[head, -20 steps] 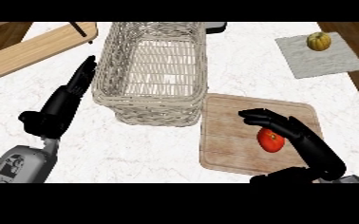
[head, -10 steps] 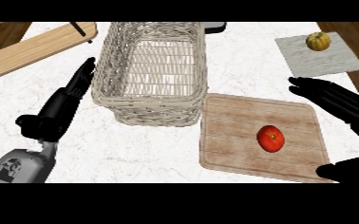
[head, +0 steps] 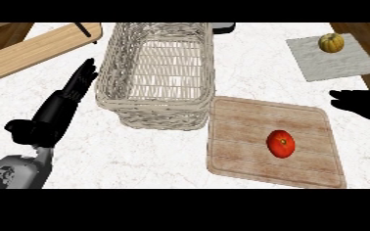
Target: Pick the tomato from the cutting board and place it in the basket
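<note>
Glossy round red tomato (head: 281, 144) w/ small green stem spot, lying on pale wooden cutting board (head: 272, 143), just right of woven wicker basket (head: 158, 75). Left hand (head: 59, 107) flat, fingers straight, left of basket; right hand (head: 352, 101) at board's upper right, fingers can't tell.

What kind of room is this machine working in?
Most likely a kitchen: a pale marbled counter holds a wooden cutting board with a tomato on it, a wicker basket beside the board, and a small squash on a grey cloth.
</note>
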